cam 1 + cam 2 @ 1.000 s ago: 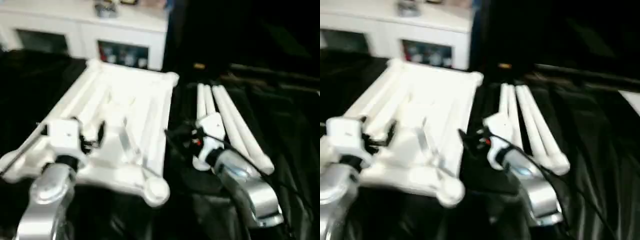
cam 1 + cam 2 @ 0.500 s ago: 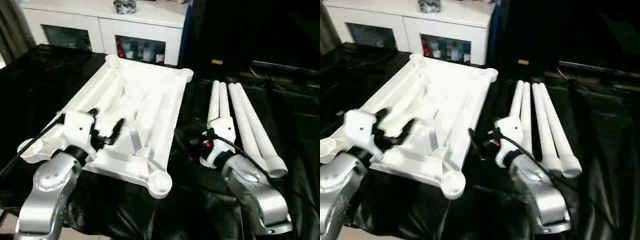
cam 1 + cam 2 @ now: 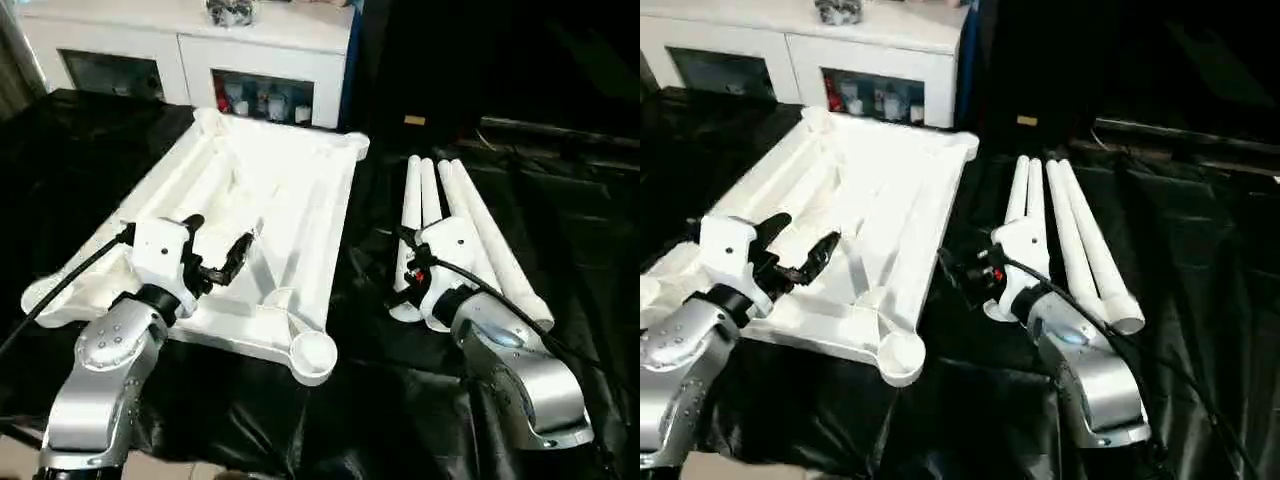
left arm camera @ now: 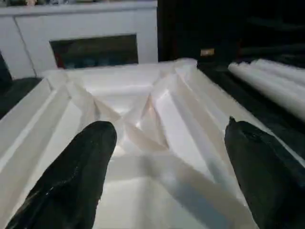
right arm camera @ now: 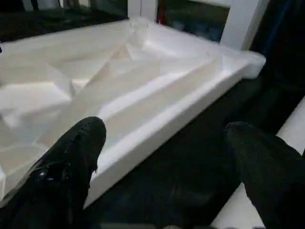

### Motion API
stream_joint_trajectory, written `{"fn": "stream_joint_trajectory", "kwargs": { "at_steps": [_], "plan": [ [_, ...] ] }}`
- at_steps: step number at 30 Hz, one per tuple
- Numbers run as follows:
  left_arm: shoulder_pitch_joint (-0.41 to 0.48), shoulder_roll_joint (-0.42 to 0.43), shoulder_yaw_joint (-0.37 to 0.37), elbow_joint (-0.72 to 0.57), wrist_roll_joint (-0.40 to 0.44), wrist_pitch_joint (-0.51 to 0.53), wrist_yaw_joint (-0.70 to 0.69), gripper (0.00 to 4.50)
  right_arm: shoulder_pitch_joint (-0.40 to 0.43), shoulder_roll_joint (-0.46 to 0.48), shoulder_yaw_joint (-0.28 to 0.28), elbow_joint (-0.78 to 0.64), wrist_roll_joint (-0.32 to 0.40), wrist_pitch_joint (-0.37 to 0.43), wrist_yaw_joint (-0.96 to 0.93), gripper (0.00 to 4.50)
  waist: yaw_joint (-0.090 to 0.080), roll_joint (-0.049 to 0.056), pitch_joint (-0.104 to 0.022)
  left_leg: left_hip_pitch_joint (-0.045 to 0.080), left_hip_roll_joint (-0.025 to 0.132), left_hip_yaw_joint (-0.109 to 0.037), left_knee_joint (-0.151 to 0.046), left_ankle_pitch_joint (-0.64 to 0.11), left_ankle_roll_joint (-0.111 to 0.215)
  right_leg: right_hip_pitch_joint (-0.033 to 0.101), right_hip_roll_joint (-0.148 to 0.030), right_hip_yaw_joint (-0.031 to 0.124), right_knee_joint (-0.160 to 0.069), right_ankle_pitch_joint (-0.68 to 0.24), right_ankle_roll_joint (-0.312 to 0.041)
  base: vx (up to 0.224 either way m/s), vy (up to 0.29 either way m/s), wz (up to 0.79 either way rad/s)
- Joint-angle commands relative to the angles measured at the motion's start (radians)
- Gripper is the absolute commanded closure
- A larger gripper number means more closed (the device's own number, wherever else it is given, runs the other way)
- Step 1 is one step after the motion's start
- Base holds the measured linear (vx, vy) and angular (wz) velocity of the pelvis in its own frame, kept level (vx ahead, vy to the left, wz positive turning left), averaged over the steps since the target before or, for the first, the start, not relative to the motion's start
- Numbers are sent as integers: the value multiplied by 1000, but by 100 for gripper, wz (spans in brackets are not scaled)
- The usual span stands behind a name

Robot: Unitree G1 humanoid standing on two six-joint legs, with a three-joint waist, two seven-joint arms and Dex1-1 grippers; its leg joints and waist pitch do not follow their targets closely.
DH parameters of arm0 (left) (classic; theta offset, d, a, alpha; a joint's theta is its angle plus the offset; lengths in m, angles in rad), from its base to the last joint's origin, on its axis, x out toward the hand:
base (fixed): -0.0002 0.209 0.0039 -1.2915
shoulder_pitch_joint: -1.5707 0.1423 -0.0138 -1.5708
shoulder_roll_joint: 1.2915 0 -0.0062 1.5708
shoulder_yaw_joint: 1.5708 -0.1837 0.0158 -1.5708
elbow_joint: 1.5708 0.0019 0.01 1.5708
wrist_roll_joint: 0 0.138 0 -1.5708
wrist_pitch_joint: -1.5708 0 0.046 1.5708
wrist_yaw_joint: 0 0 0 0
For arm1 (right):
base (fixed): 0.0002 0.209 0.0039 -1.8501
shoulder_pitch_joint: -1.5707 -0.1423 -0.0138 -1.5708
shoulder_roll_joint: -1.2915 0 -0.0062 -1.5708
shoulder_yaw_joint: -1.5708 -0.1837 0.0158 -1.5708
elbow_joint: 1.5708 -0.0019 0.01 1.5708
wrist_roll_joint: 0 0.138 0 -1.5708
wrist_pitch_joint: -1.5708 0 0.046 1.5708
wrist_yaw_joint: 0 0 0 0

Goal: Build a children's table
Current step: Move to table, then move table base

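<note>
On the black-covered work table (image 3: 90,150) lies the white table top (image 3: 270,210) upside down, its ribbed underside facing up, with one rounded socket at each corner. To its right, on the same black cover, four white legs (image 3: 470,230) lie in two pairs, with a dark gap between the pairs, well apart from the top. Behind the work table stands one white cabinet (image 3: 200,50) with glass doors; what is inside it is too small to tell. The left gripper (image 3: 222,250) hovers over the near part of the table top, its two black fingers (image 4: 76,176) spread wide with nothing between them. The right gripper (image 3: 962,272) is between the top and the legs, just beside the near ends of the legs, also wide open and empty. The near ends of the inner legs are hidden behind the right wrist, and the left near corner socket is partly hidden behind the left arm.
</note>
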Motion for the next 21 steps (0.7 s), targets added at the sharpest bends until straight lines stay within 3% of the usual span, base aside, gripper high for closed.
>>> {"fn": "stream_joint_trajectory", "kwargs": {
  "at_steps": [1,2,3,4,5,6,7,8,9,10,11,12,13,14,15,16,17,18,19,21],
  "plan": [
    [2,-14,-11,-12,17,12,27,39,10,5,-8,-3,-11,15,-21,0,0,13,-72,17,28,-3,-38,34,183,36,-91,27,-98,247,-211,-106,25,2],
    [0,-18,-7,-13,16,7,31,39,9,11,-14,2,-11,18,-33,0,-1,19,-61,32,40,-5,-48,-105,152,36,-98,22,-112,43,-203,-106,25,2],
    [2,-24,0,-19,12,15,39,39,10,19,-21,10,-12,20,-50,0,-10,26,-37,67,56,-12,-64,-389,52,33,-98,15,-136,-393,-132,-113,48,-4],
    [2,-24,1,-21,14,24,45,39,12,24,-26,12,-9,19,-56,0,-20,27,-21,82,66,-22,-78,-514,-6,24,-93,9,-144,-537,-83,-123,63,-12],
    [3,-20,-3,-21,28,28,53,39,16,29,-30,13,-6,19,-61,0,-35,40,-2,108,79,-46,-107,-771,-101,18,-75,-26,-156,-652,13,-123,63,-12],
    [4,-18,-7,-22,35,26,54,39,20,32,-33,11,-3,20,-65,0,-33,48,10,89,97,-49,-156,-885,-123,42,-57,-43,-116,-594,15,-148,61,-14],
    [3,-18,-10,-21,31,29,49,39,23,37,-38,10,0,22,-73,0,40,52,-8,-1,88,15,-241,-906,-93,124,-37,-29,87,-219,-11,-125,12,2],
    [-1,-16,-13,-18,33,28,48,39,25,40,-40,7,3,29,-75,0,27,29,-14,21,74,30,-226,-836,-88,115,-57,11,83,-294,-10,-125,12,2],
    [-8,-15,-14,-13,35,25,49,39,28,43,-40,4,4,30,-79,0,23,-37,-1,206,42,58,53,-621,-146,-109,-142,103,-173,-903,41,14,-69,-4],
    [-20,-15,-14,-9,33,29,50,39,31,48,-42,0,4,32,-86,0,8,-32,-1,139,14,29,94,-419,-94,-44,-184,172,-193,-1024,70,100,-28,-53],
    [-30,-12,-18,-6,40,6,46,39,31,51,-46,-1,4,34,-89,0,65,-35,-20,45,20,-26,35,-166,-69,83,-160,261,-145,-827,78,100,-28,-53],
    [-33,-12,-19,-6,40,4,45,39,31,53,-49,0,4,36,-91,0,65,-35,-20,45,20,-26,35,-166,-69,83,-160,261,-145,-827,78,18,42,-61],
    [-43,-6,-24,-6,45,16,44,39,31,53,-50,3,1,34,-93,0,57,-21,-47,92,28,-9,-52,-135,-49,42,-48,157,-53,-232,0,-72,8,-22],
    [-46,-1,-27,-5,51,15,41,39,32,52,-49,4,-1,32,-91,0,42,4,-54,109,30,-3,-56,-105,-3,27,-46,140,-43,-88,-39,-72,8,-22],
    [-48,1,-28,-5,53,16,40,39,31,48,-46,5,-2,29,-87,0,21,9,-49,91,31,-4,-57,-70,51,39,-58,130,-44,48,-108,-75,36,-6],
    [-51,4,-29,-4,55,14,38,39,30,43,-42,6,-4,26,-83,0,16,8,-47,82,33,-3,-62,-86,52,49,-63,127,-52,49,-131,-48,85,-3],
    [-49,14,-30,-9,53,7,24,39,29,38,-42,3,1,27,-74,0,6,13,-42,90,48,-9,-74,-168,1,45,-62,117,-61,-9,-147,-48,85,-3],
    [-47,21,-30,-13,50,5,16,39,28,36,-42,2,4,28,-68,0,0,15,-40,92,51,-11,-80,-213,-31,47,-60,113,-63,-42,-143,-45,70,-1],
    [-42,55,-40,-23,19,22,-50,39,27,7,-26,-8,13,23,-19,0,-17,11,-36,86,45,-11,-87,-303,-81,49,-67,112,-74,-130,-118,-42,50,-3],
    [-37,78,-46,-28,-3,32,-101,39,28,-20,-7,-20,20,18,28,0,-19,12,-31,89,41,-10,-88,-355,-88,42,-71,114,-84,-207,-95,-21,25,-2]
  ]
}}
